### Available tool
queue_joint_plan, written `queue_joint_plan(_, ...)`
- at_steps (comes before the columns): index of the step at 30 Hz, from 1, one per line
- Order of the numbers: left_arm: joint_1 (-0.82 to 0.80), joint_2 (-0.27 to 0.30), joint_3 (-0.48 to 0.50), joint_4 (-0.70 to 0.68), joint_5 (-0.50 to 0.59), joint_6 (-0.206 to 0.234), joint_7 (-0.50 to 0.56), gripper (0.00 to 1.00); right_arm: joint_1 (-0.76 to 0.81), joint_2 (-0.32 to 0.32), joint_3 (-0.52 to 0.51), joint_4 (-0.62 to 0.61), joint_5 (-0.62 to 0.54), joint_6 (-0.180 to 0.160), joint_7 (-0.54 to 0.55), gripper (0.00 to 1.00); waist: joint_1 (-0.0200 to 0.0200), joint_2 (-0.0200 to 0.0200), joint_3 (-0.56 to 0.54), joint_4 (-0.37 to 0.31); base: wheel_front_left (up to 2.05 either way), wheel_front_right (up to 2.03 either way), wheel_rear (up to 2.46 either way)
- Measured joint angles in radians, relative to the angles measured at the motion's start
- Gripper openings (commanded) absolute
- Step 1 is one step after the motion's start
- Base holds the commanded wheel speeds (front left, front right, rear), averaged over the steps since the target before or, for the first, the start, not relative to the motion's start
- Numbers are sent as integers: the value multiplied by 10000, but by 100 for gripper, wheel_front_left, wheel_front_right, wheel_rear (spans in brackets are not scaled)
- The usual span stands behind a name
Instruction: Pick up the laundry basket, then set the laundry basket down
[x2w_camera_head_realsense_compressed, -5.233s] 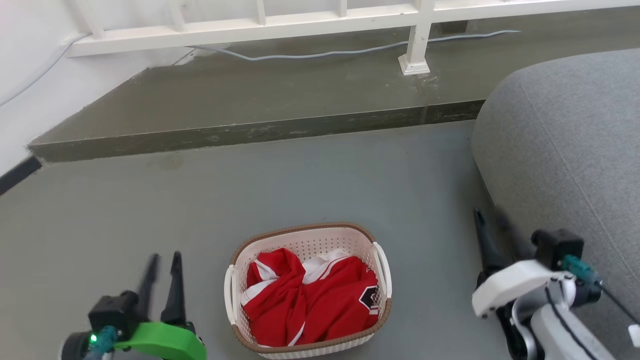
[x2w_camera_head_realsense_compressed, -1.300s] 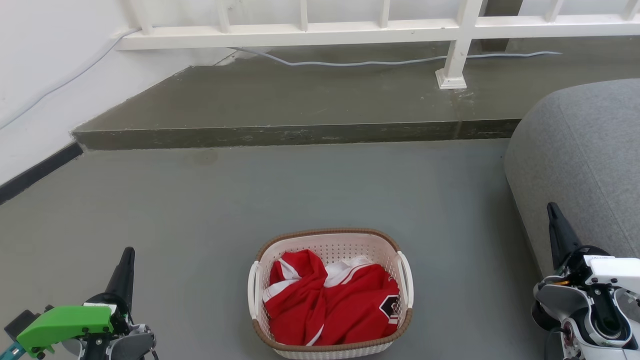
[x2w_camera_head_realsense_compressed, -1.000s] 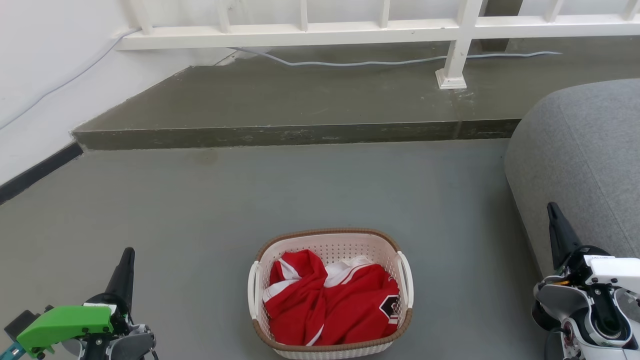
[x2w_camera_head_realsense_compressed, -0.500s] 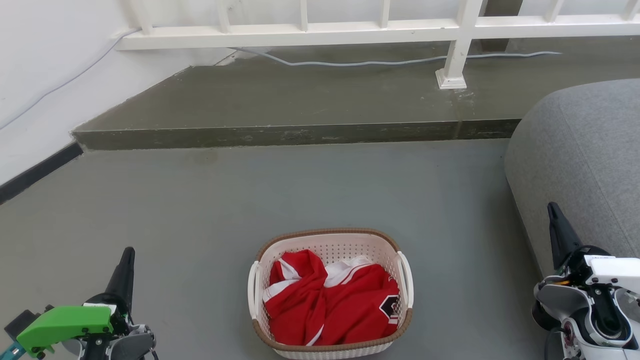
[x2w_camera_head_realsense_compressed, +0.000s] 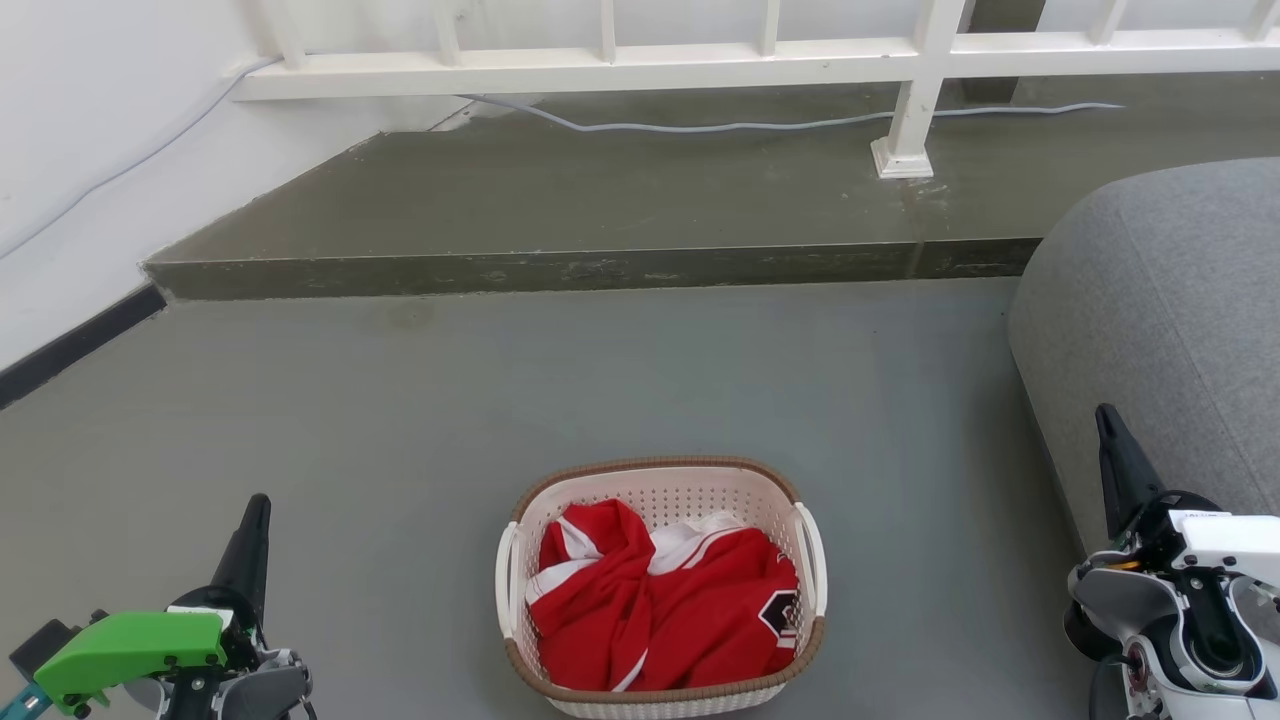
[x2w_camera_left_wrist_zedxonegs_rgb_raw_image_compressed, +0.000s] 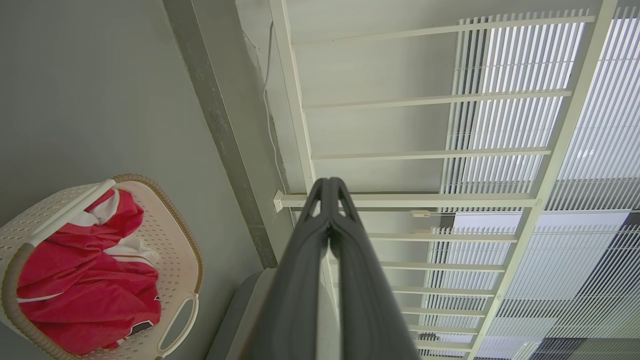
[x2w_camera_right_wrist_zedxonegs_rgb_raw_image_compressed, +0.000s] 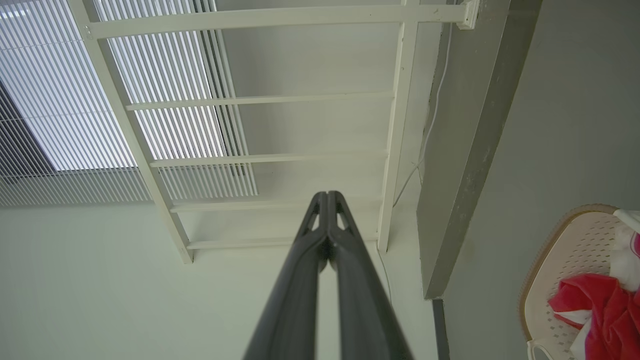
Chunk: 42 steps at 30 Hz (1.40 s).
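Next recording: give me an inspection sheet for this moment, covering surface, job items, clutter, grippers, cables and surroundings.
Surface: grey floor, bare around the basket; a darker raised step beyond it.
Job's things: laundry basket stands upright on the floor, holding a red-and-white garment; nothing touches it.
Clutter: nothing seen.
Grippers: left gripper and right gripper sit either side of the basket, well apart from it, jaws closed and empty.
Cables: pale cable lies along the step under the railing; a thin wire runs down the wall.
Surroundings: white railing, white wall, grey upholstered seat at right.
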Motion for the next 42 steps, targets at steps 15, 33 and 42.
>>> queue_joint_plan(15, -3, -6, 8, 10, 0, 0, 2, 0, 0, 2, -6, -10, 0, 0, 0, 0, 0, 0, 0, 0, 0, 0, 0)
queue_joint_plan(33, -7, -12, 21, 19, 0, 0, 2, 0, 0, 4, -12, -29, 0, 0, 2, 0, 0, 0, 1, 1, 0, 0, 0)
queue_joint_plan(42, -32, -15, 25, 19, 0, -2, 2, 0, 0, 8, -15, -35, 0, 0, 2, 0, 0, 0, 1, 1, 0, 0, 0)
